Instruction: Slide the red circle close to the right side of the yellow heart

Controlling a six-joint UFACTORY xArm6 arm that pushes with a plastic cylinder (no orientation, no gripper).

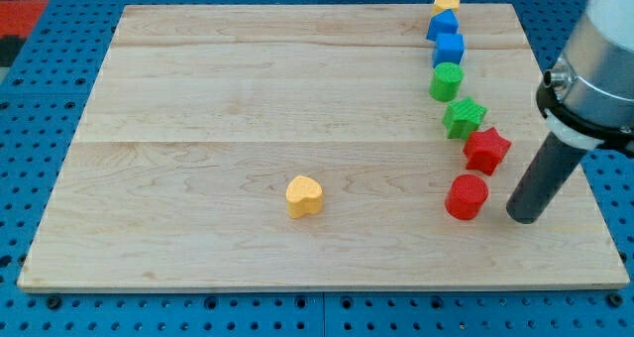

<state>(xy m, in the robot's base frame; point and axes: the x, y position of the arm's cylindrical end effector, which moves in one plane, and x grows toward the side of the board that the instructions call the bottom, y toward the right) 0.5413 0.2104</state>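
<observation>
The red circle (467,196) lies on the wooden board at the view's lower right. The yellow heart (304,195) lies near the board's lower middle, well to the left of the red circle and at about the same height in the view. My tip (523,217) is the lower end of a dark rod just right of the red circle, with a small gap between them.
A column of blocks runs up the board's right side above the red circle: a red star (486,150), a green star (463,117), a green circle (447,81), two blue blocks (449,48) (442,25) and a yellow block (447,1) at the top edge.
</observation>
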